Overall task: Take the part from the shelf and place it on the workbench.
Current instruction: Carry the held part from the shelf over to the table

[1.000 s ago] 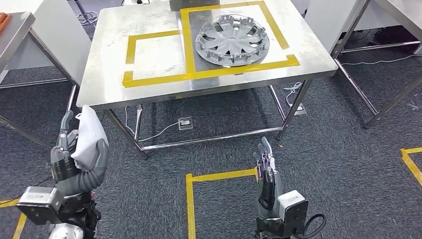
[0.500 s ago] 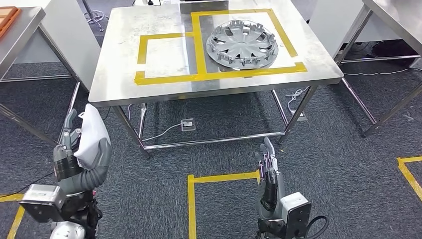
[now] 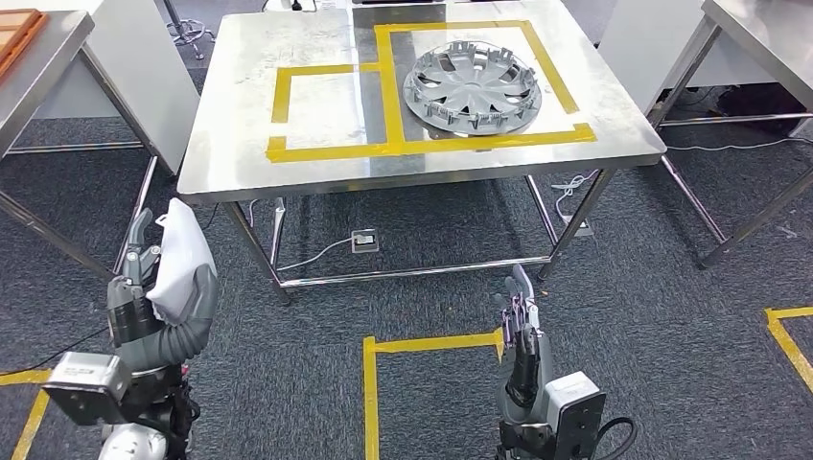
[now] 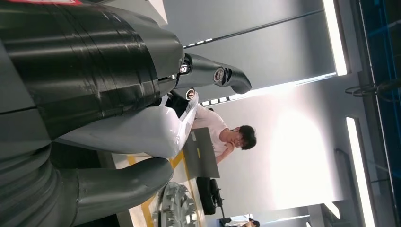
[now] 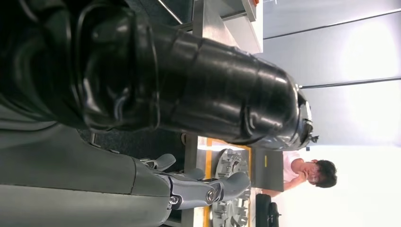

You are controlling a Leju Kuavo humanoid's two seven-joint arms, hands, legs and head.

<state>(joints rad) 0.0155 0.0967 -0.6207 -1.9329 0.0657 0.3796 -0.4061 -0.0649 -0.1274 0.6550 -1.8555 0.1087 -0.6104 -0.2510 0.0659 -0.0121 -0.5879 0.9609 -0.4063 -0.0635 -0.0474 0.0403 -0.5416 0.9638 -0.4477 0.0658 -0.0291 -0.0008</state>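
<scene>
- Stainless steel workbench [image 3: 316,163] stands ahead of the robot, marked with yellow tape [image 3: 331,149] into a smaller box toward the left edge and a larger box toward the right edge. Risk: the near edge is well apart from the robot's hands, so a release made short of it would send the part to the carpet [image 3: 422,297].
- Grey wheel cover [image 3: 472,89] lies inside the larger taped box, around its middle. Risk: an overreaching set-down could strike it or land on it. The smaller box looks the safer target, though which box is meant cannot be told.
- Left hand [image 3: 158,283] hangs low beside the near left corner of the workbench, fingers and thumb clamped around the white part [image 3: 177,259]. In the left wrist view the part [image 4: 142,135] sits between the thumb and the darker fingers.
- White part looks smooth and rounded, and much of it stands above the clamping fingers. Risk: I judge it could slip or rotate as the arm lifts toward the bench top. It could also clip the bench's near edge on the way up.
- Right hand [image 3: 519,335] hangs low in front of the workbench, fingers straight and close together, holding nothing. Risk: slight, but its fingers could catch the bench's lower rail [image 3: 412,271] if the robot steps in.
</scene>
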